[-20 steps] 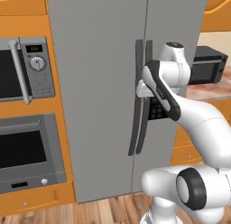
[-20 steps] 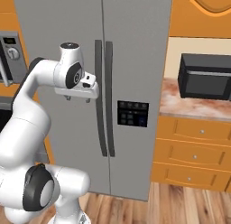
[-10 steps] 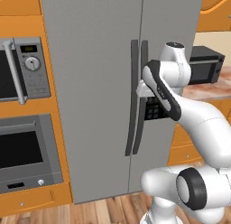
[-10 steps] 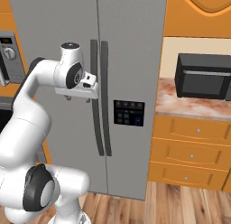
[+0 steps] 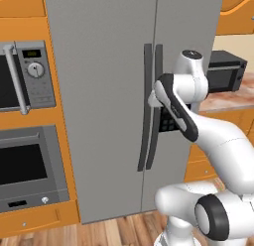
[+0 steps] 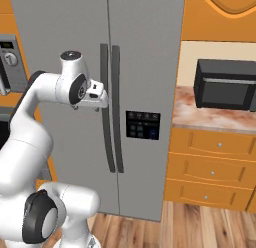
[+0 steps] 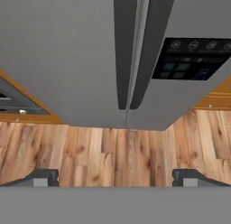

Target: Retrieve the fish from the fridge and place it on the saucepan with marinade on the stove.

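Fish and its place on the shelves are hidden, because both doors of the fridge (image 6: 115,92) are closed; the fish is presumably inside. In the hand view the two dark fingertips (image 7: 43,177) sit far apart at the bottom corners, so the fingers are spread wide and hold nothing. Between them lies wooden floor (image 7: 113,151), with the pair of dark vertical handles (image 7: 131,51) above, so the camera looks down the front of the fridge.

In the right base view the gripper (image 6: 101,98) sits just beside the left door's handle (image 6: 106,107), near its upper part; whether it touches the bar cannot be told. In the left base view the hand (image 5: 155,97) is mostly covered by the arm's own forearm.

Risks, as a judgement: the handles stand close together, so closing from here could catch both bars, or slip between them and grip neither. A pull along the wrong line could drag the fingers off the bar. The black dispenser panel (image 6: 143,125) is near and could be knocked.

The saucepan, marinade and stove are somewhere outside these pictures. A black microwave (image 6: 225,84) sits on the counter to the right, and a built-in oven (image 5: 30,165) on the left is cut off by the frame
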